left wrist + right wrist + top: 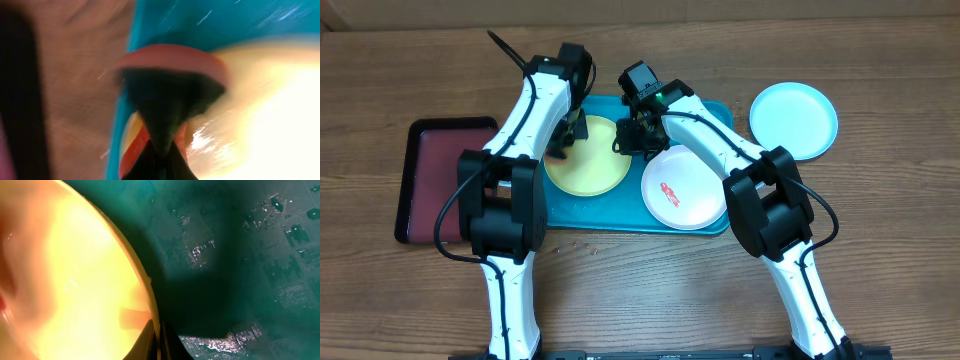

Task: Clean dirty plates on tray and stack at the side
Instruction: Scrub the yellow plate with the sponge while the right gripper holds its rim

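Observation:
The yellow-green plate [590,165] lies on the left half of the turquoise tray [610,218]. My right gripper [628,140] is shut on this plate's right rim, with one finger on each side of the rim in the right wrist view [157,340]. My left gripper [563,140] is at the plate's left edge, shut on a dark pad with a red edge [170,85] that presses on the plate [280,100]; that view is blurred. The white plate [685,190] with red smears lies on the tray's right half. The light blue plate [793,120] lies on the table, right of the tray.
A dark red, black-rimmed tray [435,180] lies on the table left of the turquoise tray. Both arms cross over the tray's back part. The tray floor [240,255] looks wet beside the plate.

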You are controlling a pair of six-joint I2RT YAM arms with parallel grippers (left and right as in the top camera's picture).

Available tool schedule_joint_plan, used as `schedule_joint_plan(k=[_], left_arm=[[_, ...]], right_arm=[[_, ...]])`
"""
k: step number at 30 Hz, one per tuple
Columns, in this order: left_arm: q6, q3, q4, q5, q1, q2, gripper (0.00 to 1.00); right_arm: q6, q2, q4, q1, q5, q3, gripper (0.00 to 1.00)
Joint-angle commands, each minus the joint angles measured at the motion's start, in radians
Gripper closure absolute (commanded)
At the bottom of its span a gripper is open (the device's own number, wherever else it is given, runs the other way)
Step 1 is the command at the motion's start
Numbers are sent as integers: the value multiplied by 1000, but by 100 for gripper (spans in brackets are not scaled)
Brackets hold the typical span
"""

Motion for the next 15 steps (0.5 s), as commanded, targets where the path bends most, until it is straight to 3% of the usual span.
schedule_joint_plan(k=[1,5,10,15], left_arm=[[-41,15,106,291,-7,9,96],[-31,-19,171,492,-19,9,96],[-24,-51,127,490,-41,9,95],[71,-68,23,444,-42,9,96]], right_arm=[[-2,36,-6,-2,68,-16,96],[-2,36,-10,-2,68,-16,96],[-2,36,-14,-2,68,-16,96],[-2,36,-18,-2,68,-16,96]])
